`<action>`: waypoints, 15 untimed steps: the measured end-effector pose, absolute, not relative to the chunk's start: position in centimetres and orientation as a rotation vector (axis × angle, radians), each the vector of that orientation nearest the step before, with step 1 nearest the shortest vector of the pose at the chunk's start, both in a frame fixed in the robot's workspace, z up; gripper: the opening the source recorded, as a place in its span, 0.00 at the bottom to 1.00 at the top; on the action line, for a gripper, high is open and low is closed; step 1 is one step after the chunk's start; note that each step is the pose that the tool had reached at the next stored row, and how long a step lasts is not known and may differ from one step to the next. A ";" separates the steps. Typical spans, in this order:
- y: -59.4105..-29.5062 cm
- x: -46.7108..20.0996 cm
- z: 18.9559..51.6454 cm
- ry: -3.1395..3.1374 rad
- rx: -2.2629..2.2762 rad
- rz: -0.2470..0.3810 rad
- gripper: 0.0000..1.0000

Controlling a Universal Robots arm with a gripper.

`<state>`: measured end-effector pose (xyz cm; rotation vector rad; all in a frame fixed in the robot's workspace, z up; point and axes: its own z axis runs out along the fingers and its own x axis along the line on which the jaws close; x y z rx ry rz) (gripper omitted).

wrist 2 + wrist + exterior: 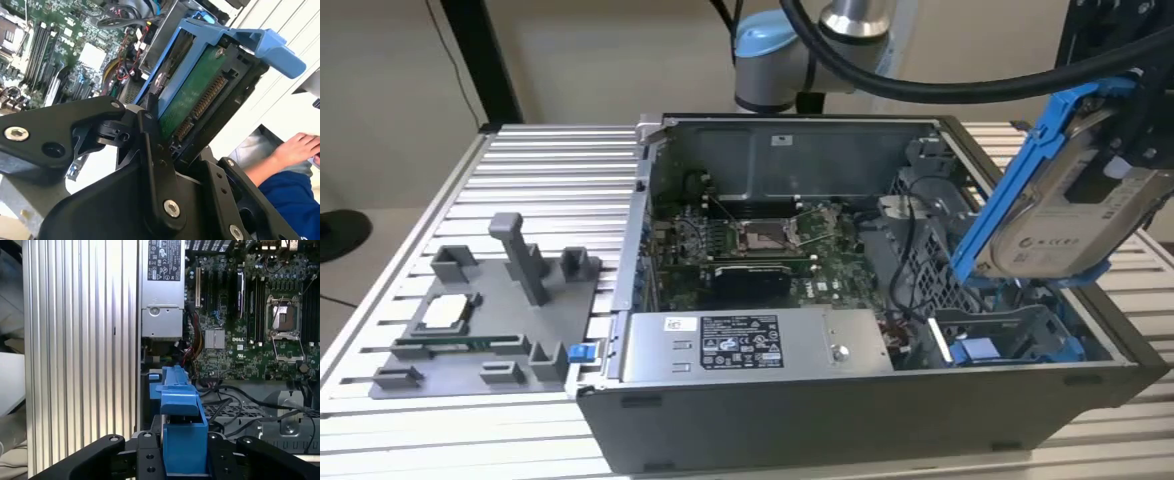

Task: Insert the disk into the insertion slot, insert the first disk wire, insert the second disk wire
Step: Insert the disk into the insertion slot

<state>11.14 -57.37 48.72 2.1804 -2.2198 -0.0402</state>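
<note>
Clamping the disk (1047, 235) in the gripper (185, 452), tilted above the insertion slot (1007, 335) at the computer case's (854, 420) near corner, exterior view's right; best levelled, squared to it, eased down slowly

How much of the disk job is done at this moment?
Done: nothing is seated yet. In hand: the black gripper is shut on the flat silver-grey disk in its blue plastic carrier, held tilted above the open dark grey case. Left: the grey perforated-metal insertion slot with blue tabs has no disk in it, and the disk's gold connector carries no wire.
</note>
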 end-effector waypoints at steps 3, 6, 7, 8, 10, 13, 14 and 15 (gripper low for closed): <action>-57.4 11.5 48.5 -2.214 2.187 -0.040 0.00; -57.4 11.7 48.3 -2.188 2.211 -0.039 0.00; -57.4 11.8 48.2 -2.178 2.221 -0.039 0.00; -57.4 11.8 48.2 -2.169 2.230 -0.039 0.00; -57.5 12.0 48.0 -2.155 2.243 -0.039 0.00; -57.7 12.1 47.7 -2.143 2.254 -0.039 0.00; -57.7 12.1 47.6 -2.140 2.257 -0.038 0.00; -57.8 12.2 47.5 -2.138 2.260 -0.038 0.00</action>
